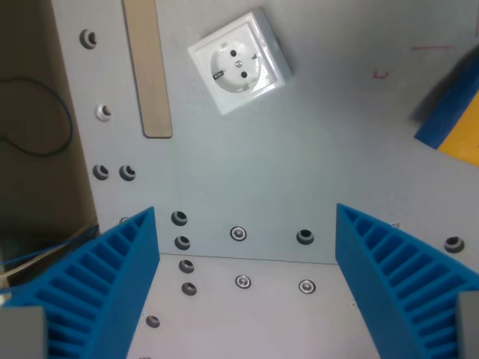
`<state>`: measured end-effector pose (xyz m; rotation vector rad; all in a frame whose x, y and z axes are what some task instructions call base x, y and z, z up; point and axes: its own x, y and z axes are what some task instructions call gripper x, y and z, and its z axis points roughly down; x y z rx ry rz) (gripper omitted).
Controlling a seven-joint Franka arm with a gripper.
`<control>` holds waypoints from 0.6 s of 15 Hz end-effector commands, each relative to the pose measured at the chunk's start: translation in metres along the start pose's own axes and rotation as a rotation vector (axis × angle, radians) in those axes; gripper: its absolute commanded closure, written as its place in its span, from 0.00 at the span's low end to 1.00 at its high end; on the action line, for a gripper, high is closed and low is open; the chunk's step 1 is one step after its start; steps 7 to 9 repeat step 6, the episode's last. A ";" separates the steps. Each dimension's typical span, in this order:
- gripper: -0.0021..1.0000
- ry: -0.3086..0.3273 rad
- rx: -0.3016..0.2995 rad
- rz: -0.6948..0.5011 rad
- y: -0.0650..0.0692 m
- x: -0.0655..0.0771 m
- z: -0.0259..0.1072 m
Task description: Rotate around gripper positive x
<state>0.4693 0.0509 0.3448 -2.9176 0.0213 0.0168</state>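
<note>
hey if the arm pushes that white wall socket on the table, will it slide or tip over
The socket looks like a low, square plastic box lying flat on the smooth grey table, so it would probably slide, not tip. It appears rigid and likely light. No cable shows, so nothing seems to anchor it.

A pale grey metal plate [299,164] fills most of the frame, evenly lit with a soft bright patch near the centre. Bolt holes and screw heads [238,233] dot its lower half and left side. A seam [254,259] runs across the lower part where two panels meet. Upper left, a light wooden strip [148,67] lies flat on the plate, running down from the top edge. Along the far left, a darker brownish surface [34,187] sits beyond the plate's edge, with a thin dark cable [61,120] looping over it. Faint red marks [382,74] show upper right.
</note>
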 end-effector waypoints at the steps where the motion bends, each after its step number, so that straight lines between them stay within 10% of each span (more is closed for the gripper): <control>1: 0.00 0.002 0.228 -0.022 0.005 -0.003 -0.002; 9: 0.00 0.001 0.294 -0.022 0.005 -0.003 -0.002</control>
